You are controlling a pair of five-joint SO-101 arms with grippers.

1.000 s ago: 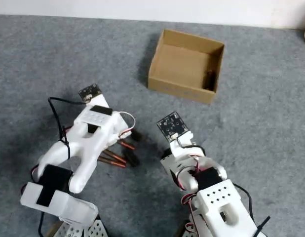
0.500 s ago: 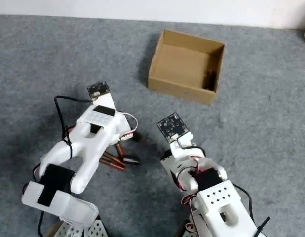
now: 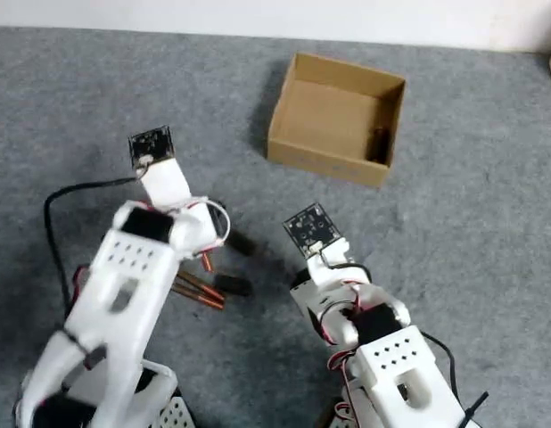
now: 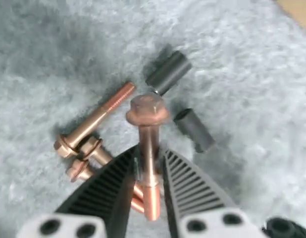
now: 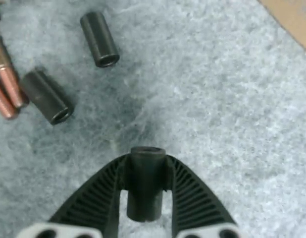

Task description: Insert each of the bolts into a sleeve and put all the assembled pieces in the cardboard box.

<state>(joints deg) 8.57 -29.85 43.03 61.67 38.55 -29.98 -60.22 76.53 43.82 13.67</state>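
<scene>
Your left claw (image 4: 149, 153) is clamped on the shank of a copper flange bolt (image 4: 147, 116). The bolt's head points out past the fingertips and is lifted off the grey carpet (image 4: 252, 59). Your right claw (image 5: 145, 161) is closed around a black sleeve (image 5: 144, 191), with the open bore facing outward from the tips.

Both halves of one pair are in hand but not yet joined. I judge you are at the mating step, with the two claws well apart.

Beyond the right claw's tips lie a nearer sleeve (image 5: 46, 96) and a far sleeve (image 5: 99, 38), both loose. Beside the left claw's fingers, under the held bolt, what look like three loose bolts (image 4: 96, 119) lie bunched together.

The cardboard box (image 3: 333, 165) sits well beyond both claws. One dark piece (image 3: 380, 143) rests against its inner wall, too small to say whether it is an assembled pair. At best one pair is done; the pair in hand and the loose parts remain.
</scene>
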